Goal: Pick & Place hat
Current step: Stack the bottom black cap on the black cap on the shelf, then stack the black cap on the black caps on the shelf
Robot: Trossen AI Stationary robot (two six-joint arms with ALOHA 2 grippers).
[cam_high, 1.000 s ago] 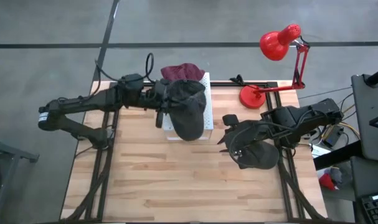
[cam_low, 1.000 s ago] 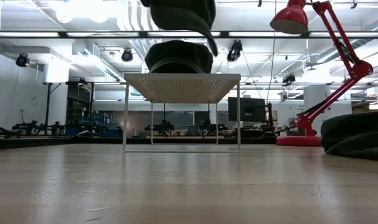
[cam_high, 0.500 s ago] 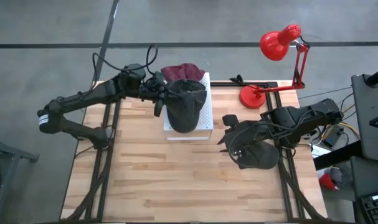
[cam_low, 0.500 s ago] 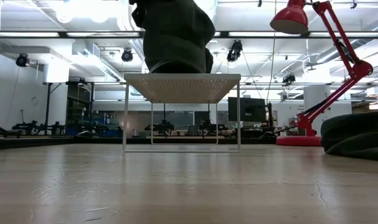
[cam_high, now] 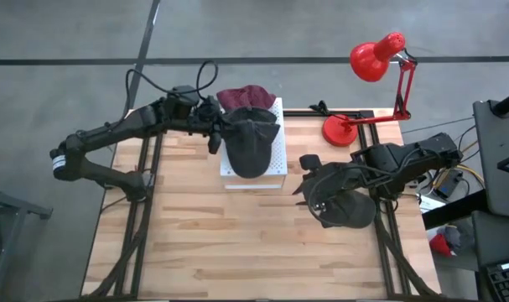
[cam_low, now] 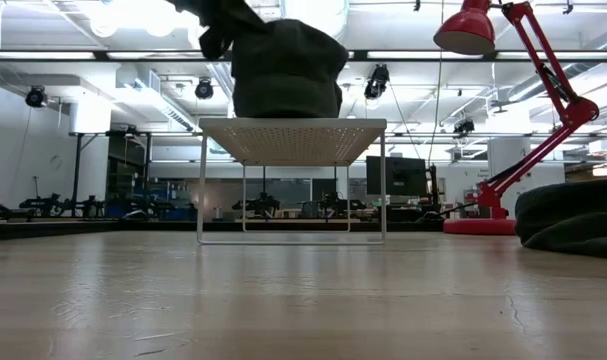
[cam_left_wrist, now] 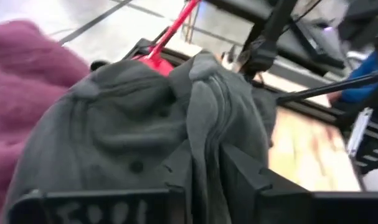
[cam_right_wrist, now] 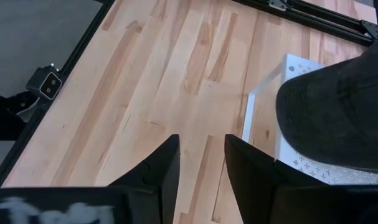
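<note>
A dark grey hat point(cam_high: 251, 143) sits on the top of a white perforated stand point(cam_high: 278, 159) at the table's far middle, and it also shows in the low view point(cam_low: 288, 70). My left gripper point(cam_high: 218, 130) is at the hat's left side, starting to open around its cloth point(cam_left_wrist: 204, 158). A maroon hat point(cam_high: 244, 96) lies behind it on the stand's far part. My right gripper point(cam_right_wrist: 201, 163) is open above bare table at the right. A second dark hat point(cam_high: 350, 208) lies on the table under the right arm. My left gripper has a gathered fold of the grey hat's cloth point(cam_left_wrist: 204, 127) between its two fingers, at the hat's left side. The fingers come about level from the table's left. The hat's underside rests on the stand's top point(cam_low: 293, 125), with the cloth bunched at the fingers.
A red desk lamp point(cam_high: 376, 59) stands on its base point(cam_high: 340, 130) at the far right corner. The stand point(cam_low: 293, 135) is raised on thin legs with open space beneath. Bare wooden table point(cam_high: 229, 243) spreads over the near half. The second dark hat point(cam_low: 573, 220) lies at the right edge.
My left gripper has moved down and toward the table's far left, and is starting to open around the grey hat's cloth. The hat, held up clear above the stand a second ago, has come down and now rests on the stand's top in front of the maroon hat.
</note>
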